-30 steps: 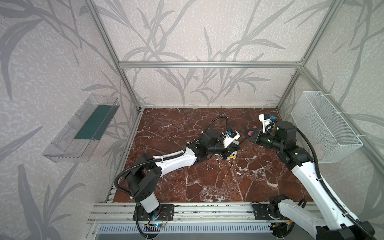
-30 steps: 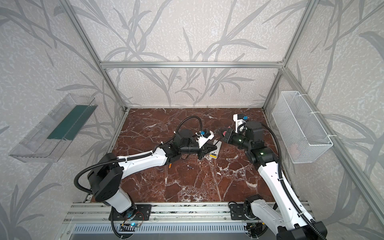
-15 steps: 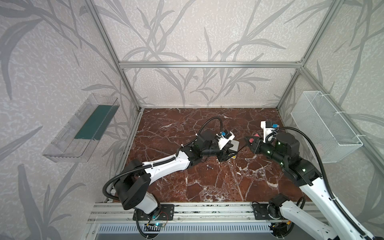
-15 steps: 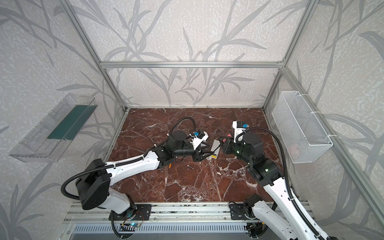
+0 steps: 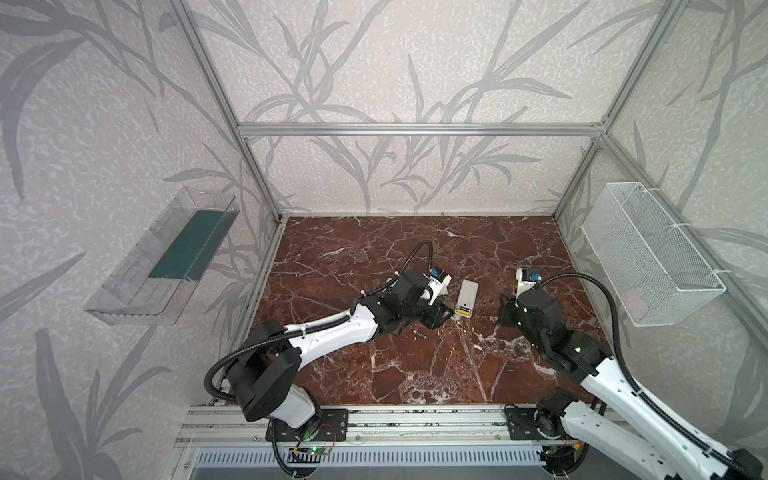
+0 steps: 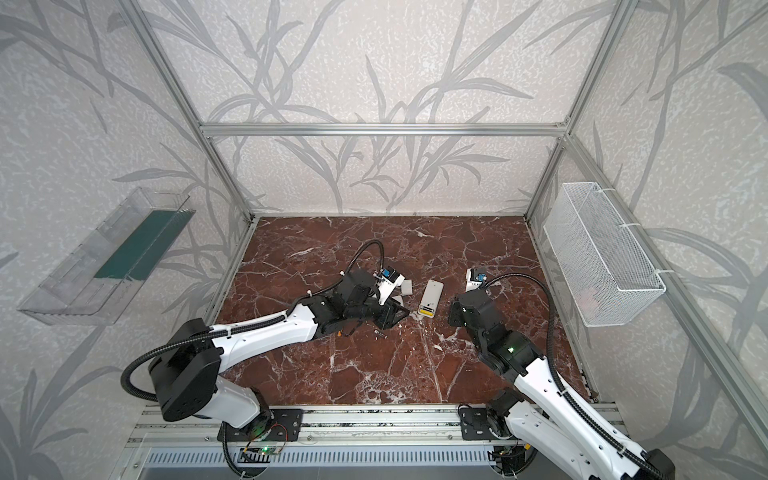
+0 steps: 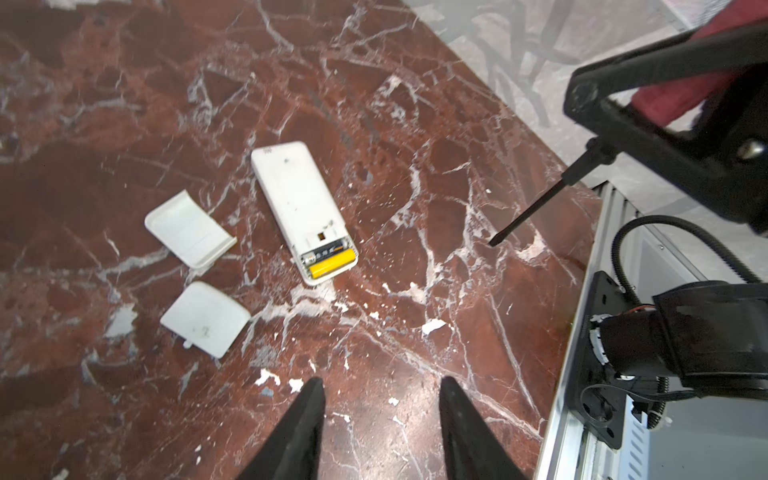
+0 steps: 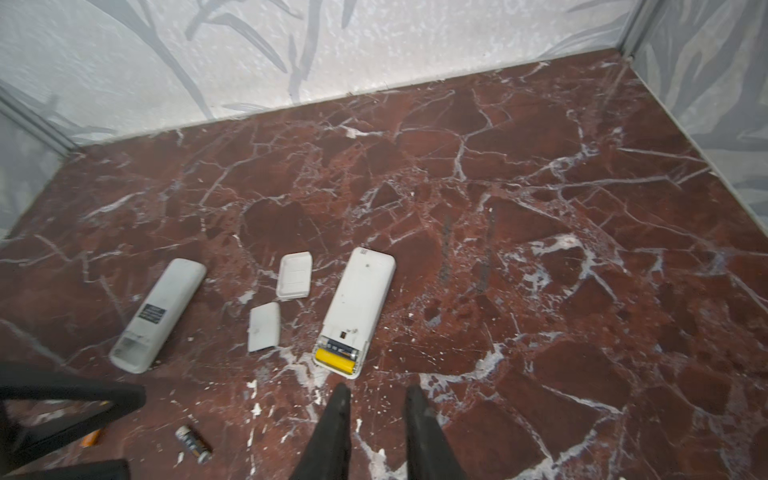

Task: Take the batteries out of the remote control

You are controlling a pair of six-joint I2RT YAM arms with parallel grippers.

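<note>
The white remote control (image 5: 466, 298) (image 7: 301, 208) (image 8: 359, 303) lies back-up on the marble, its compartment uncovered. Two batteries sit in it, one yellow (image 7: 332, 266) (image 8: 336, 360) and one dark (image 7: 326, 252). A loose dark battery (image 8: 193, 444) (image 5: 419, 333) lies nearer the front, with an orange one (image 8: 90, 437) beside it, half hidden by the left finger. My left gripper (image 7: 382, 380) (image 5: 442, 316) is open and empty, just short of the compartment end. My right gripper (image 8: 376, 388) (image 5: 505, 309) is shut on a pink-handled screwdriver (image 7: 540, 203), to the right of the remote.
A second white remote (image 8: 158, 313) lies left of the first. Two white covers (image 7: 189, 232) (image 7: 205, 318) rest between them. A wire basket (image 5: 648, 257) hangs on the right wall and a clear tray (image 5: 166, 257) on the left wall. The front rail (image 7: 582, 332) runs close by.
My left gripper has opened and pulled back from the remote, which now lies flat on the marble. The right gripper has drawn back to the right with the screwdriver.
</note>
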